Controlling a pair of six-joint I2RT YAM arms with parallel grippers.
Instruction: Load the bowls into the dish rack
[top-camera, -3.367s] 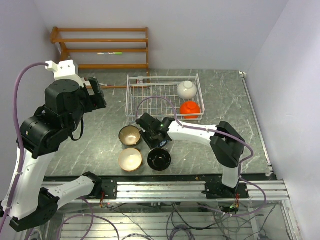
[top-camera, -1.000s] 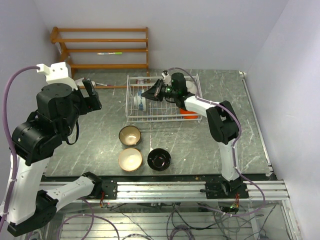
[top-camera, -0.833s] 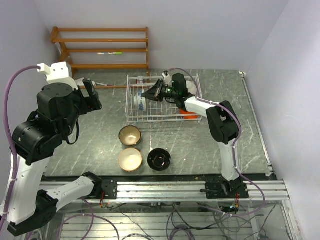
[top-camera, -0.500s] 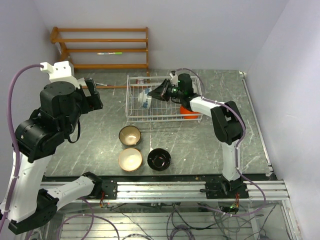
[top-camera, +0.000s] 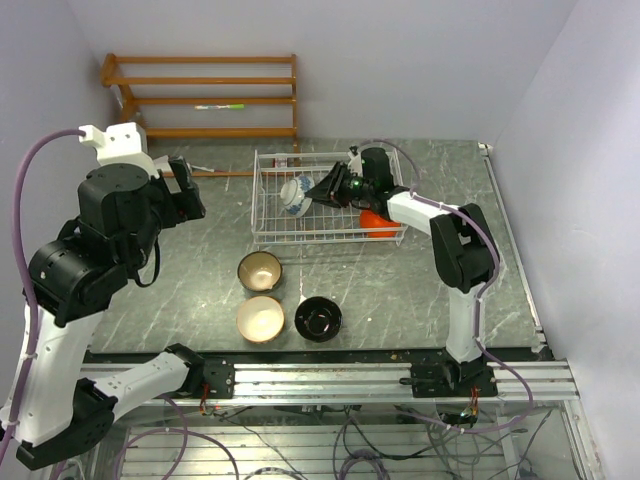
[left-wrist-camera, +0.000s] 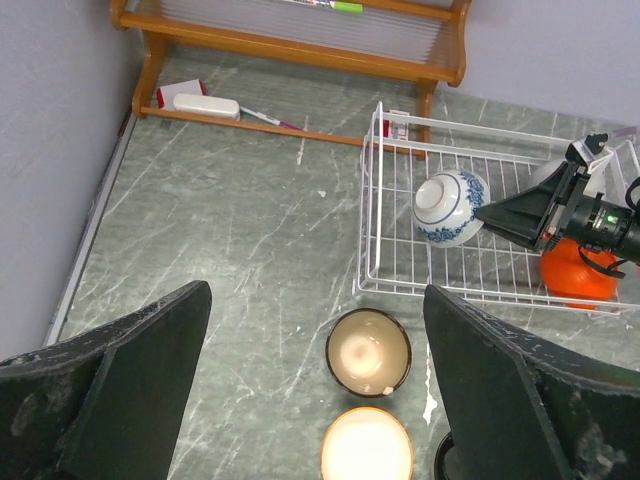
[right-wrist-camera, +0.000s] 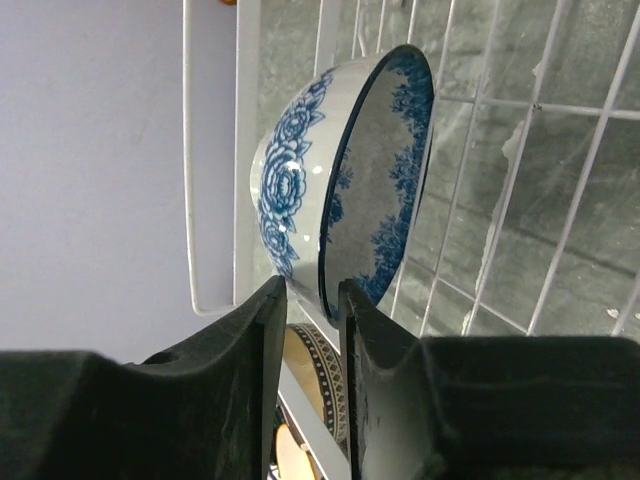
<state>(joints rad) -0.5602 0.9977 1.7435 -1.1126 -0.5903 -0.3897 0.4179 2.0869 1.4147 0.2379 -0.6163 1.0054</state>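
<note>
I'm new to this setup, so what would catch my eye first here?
The blue-and-white bowl tilted on its side in the dish rack, with the right end effector at its rim. Then the brown bowl, cream bowl and black bowl sit on the table before the rack.

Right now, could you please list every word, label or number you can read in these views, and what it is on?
No text can be read in any view.
Red-and-white tag on the dish rack: too small to read.
Red-and-white object beside the wooden shelf: too blurred to read.
Blue-and-white bowl: floral pattern only, no lettering.
</note>
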